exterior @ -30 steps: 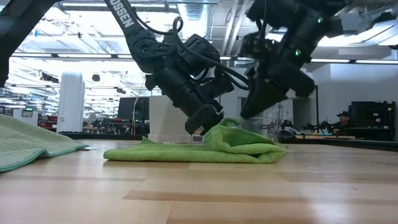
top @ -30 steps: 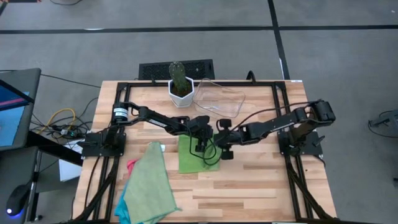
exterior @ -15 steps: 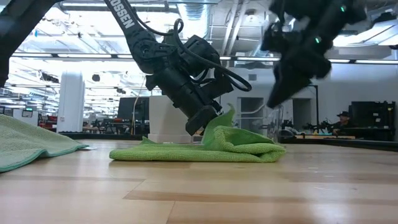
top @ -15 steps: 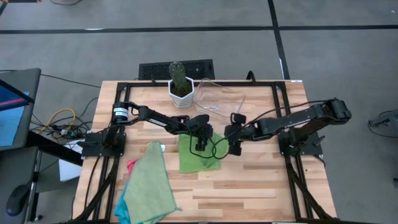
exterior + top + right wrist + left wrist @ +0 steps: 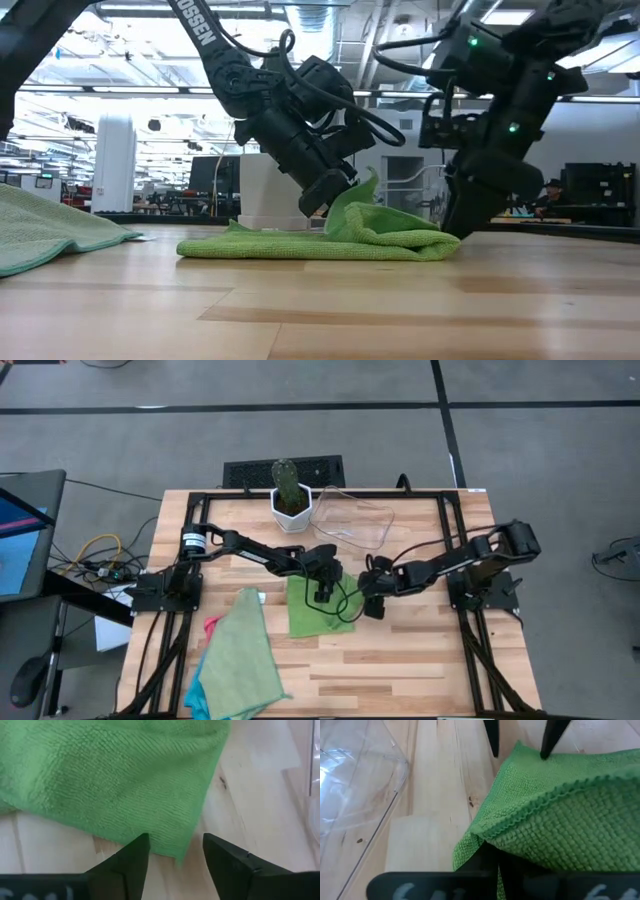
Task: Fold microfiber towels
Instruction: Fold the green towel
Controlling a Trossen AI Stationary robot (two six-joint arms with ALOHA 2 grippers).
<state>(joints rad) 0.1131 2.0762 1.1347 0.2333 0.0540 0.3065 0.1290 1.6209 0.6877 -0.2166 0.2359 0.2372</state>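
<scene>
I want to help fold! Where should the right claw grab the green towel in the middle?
Probably the green towel's loose corner by the right gripper, coming in from the right. That edge lies flat, and the open fingers already straddle it.

A robotics lab: open hall with monitors point(image 5: 215, 170), ceiling lights point(image 5: 130, 50), benches.

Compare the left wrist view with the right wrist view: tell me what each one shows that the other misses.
Only the left wrist view shows the left gripper shut on the green towel's raised edge and the right gripper's fingertips farther off. Only the right wrist view shows the right gripper open, straddling the towel's corner on the table. Both show the green towel, the clear tray and the wooden table.
</scene>
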